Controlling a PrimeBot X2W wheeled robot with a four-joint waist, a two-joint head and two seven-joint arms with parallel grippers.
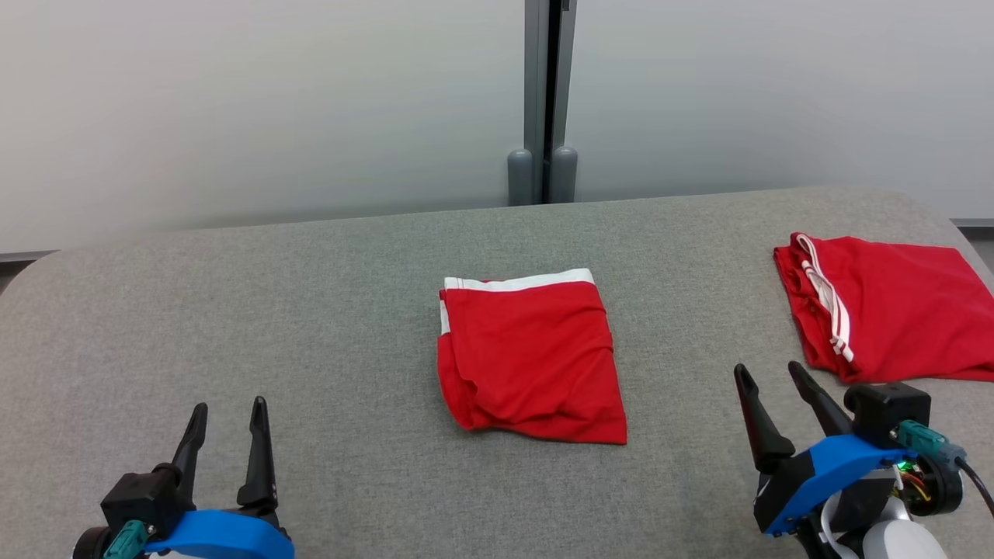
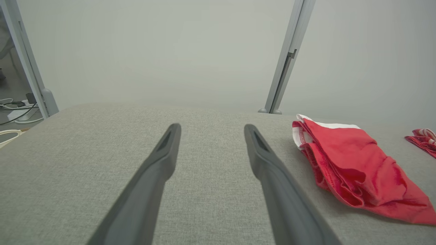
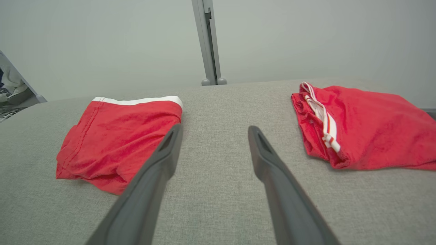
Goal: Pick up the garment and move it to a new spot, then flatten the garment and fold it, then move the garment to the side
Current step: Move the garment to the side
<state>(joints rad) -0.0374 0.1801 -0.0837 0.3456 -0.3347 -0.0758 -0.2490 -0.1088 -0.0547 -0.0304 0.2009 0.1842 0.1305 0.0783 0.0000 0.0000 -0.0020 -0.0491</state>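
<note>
A folded red garment (image 1: 532,357) with a white waistband lies in the middle of the grey table (image 1: 311,310); it also appears as the garment (image 2: 354,166) right of the left fingers and the garment (image 3: 115,139) left of the right fingers. My left gripper (image 1: 229,415) rests open at the lower left, well apart from it, with nothing between its fingers. My right gripper (image 1: 773,376) stands open at the lower right, between the two red cloths, empty. In the wrist views the left gripper (image 2: 211,131) and right gripper (image 3: 214,131) hover over bare fabric.
A second folded red garment (image 1: 885,310) with red-and-white striped trim lies at the table's right edge, seen as the second garment (image 3: 361,126) too. Pale wall panels with a grey post (image 1: 543,101) stand behind the table. Cables lie on the floor (image 2: 13,112) at the far left.
</note>
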